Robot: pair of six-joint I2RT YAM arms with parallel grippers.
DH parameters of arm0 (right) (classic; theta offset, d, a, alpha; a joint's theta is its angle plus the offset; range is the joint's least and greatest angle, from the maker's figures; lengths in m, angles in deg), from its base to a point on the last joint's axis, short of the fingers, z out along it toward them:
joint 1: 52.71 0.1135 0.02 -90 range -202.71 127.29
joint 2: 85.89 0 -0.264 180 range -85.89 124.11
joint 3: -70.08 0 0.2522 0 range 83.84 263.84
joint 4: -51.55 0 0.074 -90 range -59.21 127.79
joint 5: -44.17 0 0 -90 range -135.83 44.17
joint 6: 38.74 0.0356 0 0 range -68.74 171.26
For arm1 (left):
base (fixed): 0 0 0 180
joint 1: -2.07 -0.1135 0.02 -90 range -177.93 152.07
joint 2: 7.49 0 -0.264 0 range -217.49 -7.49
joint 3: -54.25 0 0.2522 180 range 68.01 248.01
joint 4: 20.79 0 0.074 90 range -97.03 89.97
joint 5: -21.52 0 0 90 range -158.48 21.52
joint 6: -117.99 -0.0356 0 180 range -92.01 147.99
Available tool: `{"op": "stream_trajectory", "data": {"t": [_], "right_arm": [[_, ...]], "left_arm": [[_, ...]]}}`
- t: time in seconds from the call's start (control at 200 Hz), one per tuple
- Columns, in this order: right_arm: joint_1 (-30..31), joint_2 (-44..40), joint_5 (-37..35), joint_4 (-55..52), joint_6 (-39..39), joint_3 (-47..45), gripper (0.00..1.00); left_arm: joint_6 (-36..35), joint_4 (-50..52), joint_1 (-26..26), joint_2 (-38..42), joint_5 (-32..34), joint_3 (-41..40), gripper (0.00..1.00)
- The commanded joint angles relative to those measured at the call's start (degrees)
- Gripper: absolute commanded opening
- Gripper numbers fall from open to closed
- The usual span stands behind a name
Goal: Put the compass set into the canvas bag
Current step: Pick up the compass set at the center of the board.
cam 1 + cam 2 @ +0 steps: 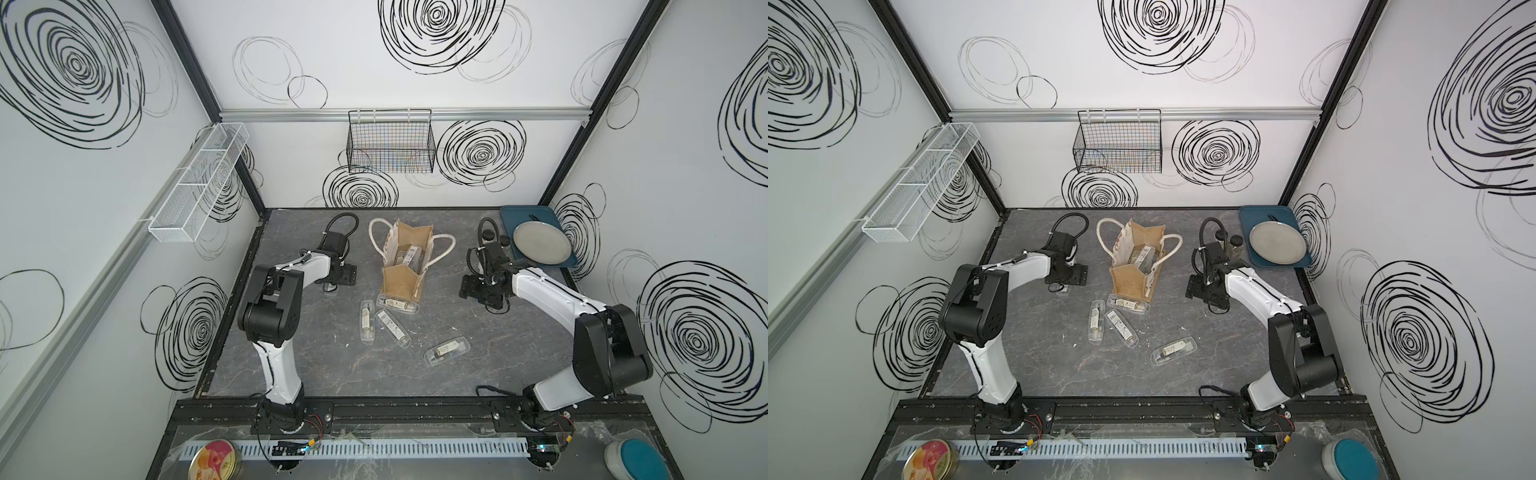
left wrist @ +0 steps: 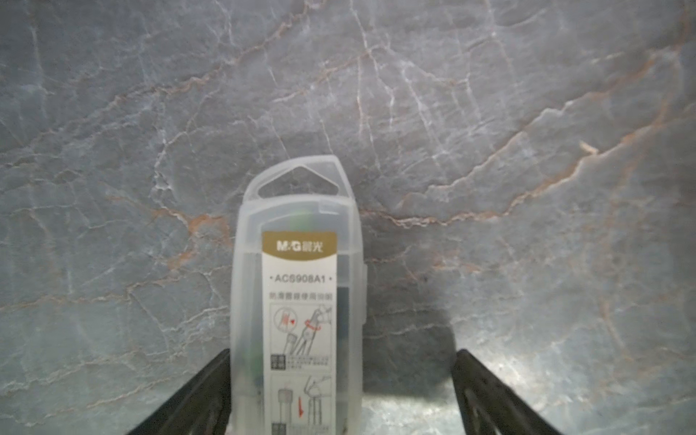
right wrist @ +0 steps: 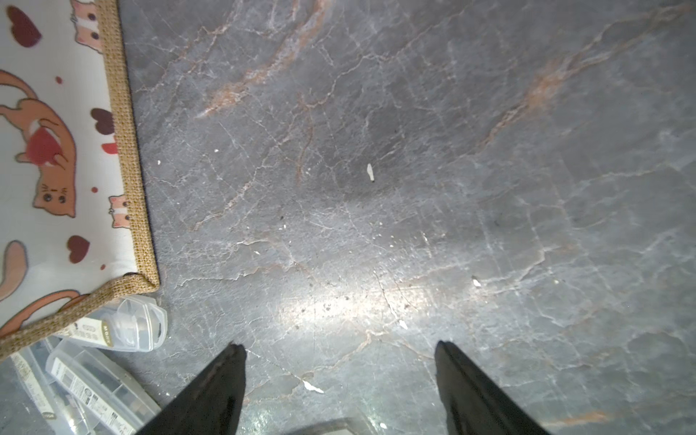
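Observation:
The canvas bag point(image 1: 399, 282) stands at the table's middle back, its white rope handles spread out, with clear compass set cases inside it. On the table in front of it lie several more compass set cases point(image 1: 397, 303) point(image 1: 367, 321) point(image 1: 392, 328) point(image 1: 446, 351). My left gripper point(image 2: 343, 352) is low over the table to the left of the bag, open. Another compass set case point(image 2: 297, 301) lies between its jaws, close against one finger and well apart from the other. My right gripper point(image 3: 341, 344) hangs open over bare table to the right of the bag point(image 3: 56, 150).
A teal tray point(image 1: 509, 216) with a grey plate point(image 1: 540, 241) sits at the back right, two dark-capped jars point(image 1: 494, 239) beside it. A black wire basket point(image 1: 390, 141) hangs on the back wall, a white mesh basket point(image 1: 199, 183) on the left wall.

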Motion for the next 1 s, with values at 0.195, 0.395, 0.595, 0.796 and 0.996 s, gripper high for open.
{"op": "stream_trajectory", "data": {"t": [0.195, 0.395, 0.595, 0.796, 0.996], "right_arm": [[-0.8, -1.4, 0.8, 1.1, 0.5, -1.3, 0.83], [-0.8, -1.0, 1.1, 1.2, 0.9, -0.8, 0.83], [-0.9, -2.6, -0.1, 0.2, 0.9, -0.8, 0.83], [-0.9, -4.1, 0.2, 0.2, 1.3, -2.1, 0.83], [-0.9, -6.9, -0.4, -0.2, 1.8, -2.6, 0.83]], "left_arm": [[1.3, 1.9, -1.8, 1.8, 2.5, 2.3, 0.92], [2.9, 3.6, -1.6, -2.8, 3.0, 5.6, 0.91], [4.1, 4.6, -1.2, -5.4, 2.8, 6.6, 0.88], [5.0, 4.4, -1.0, -5.7, 3.4, 6.1, 0.82], [4.8, 3.3, -0.4, -4.5, 3.8, 4.0, 0.72]]}}
